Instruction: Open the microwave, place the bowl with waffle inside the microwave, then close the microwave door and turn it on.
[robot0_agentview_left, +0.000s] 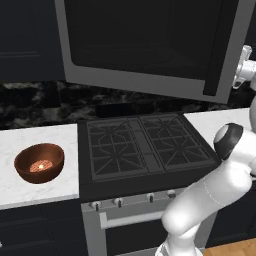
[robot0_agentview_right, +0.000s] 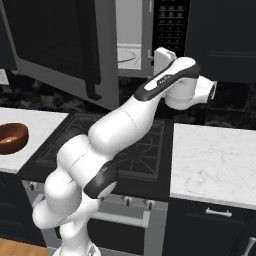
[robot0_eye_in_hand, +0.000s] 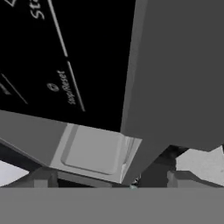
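Microwave door (robot0_agentview_left: 145, 45) — top cut off by the left base view's upper edge. Bowl (robot0_agentview_right: 11, 137) — left part cropped in the right base view. Button panel (robot0_eye_in_hand: 57, 57) lettering runs past the hand view's edge, largely unreadable. Microwave (robot0_agentview_right: 131, 45) interior mostly hidden behind the door.

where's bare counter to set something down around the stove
Free: the white counter right of the stove, wholly bare. Left counter has room behind and beside the bowl with the waffle. Crowded: above the stove, under the swung-open microwave door, where the arm reaches.
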